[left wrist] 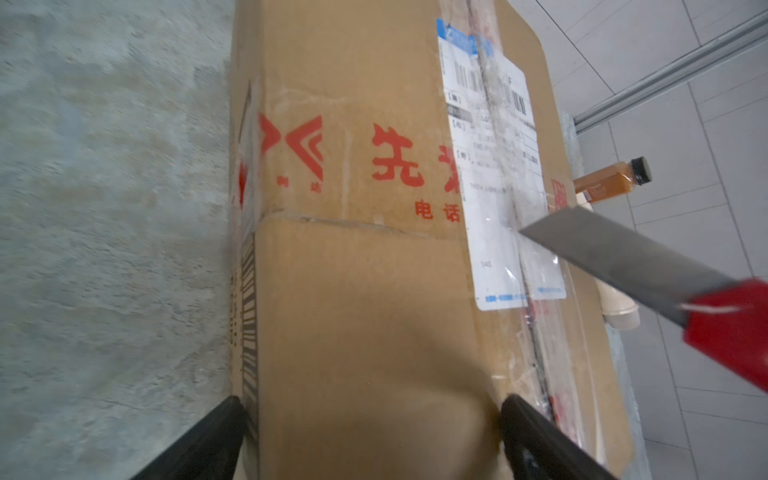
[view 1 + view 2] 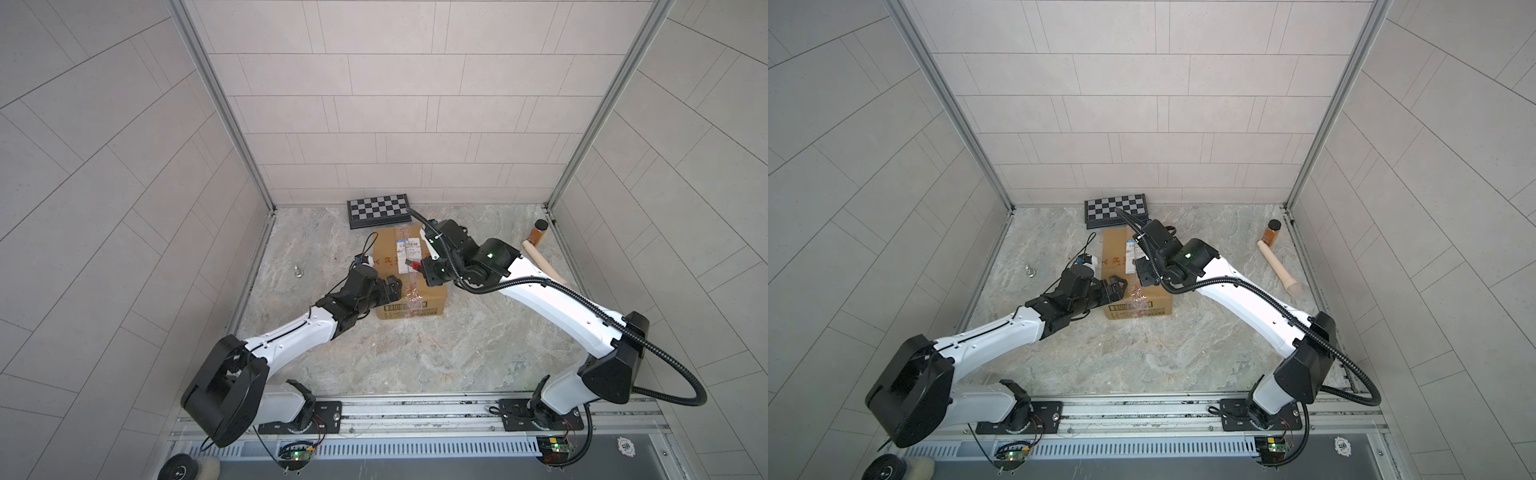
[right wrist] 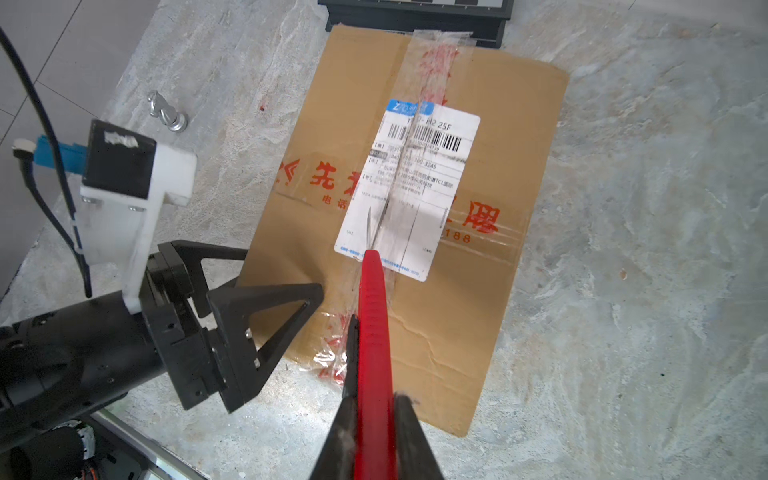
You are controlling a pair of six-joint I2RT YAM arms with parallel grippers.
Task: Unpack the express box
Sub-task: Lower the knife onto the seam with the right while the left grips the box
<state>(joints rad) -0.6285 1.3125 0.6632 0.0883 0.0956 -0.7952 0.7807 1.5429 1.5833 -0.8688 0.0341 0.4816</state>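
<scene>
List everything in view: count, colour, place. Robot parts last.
express box: one, brown with red characters, mid-table.
shipping label: one, white, on the box top, over the seam.
clear tape: one strip, transparent, along the top seam.
cutter: one, red handle and grey blade, tip at the label.
checkered board case: one, black and white, behind the box.
chess piece: one, silver, on the table left of the box.
bottle: one, amber with black cap, back right corner.
wooden pin: one, pale, lying right of the box.
table: one, grey marbled.
left gripper: one, black, open, at the box's left edge.
right gripper: one, black, shut on the cutter over the box.
</scene>
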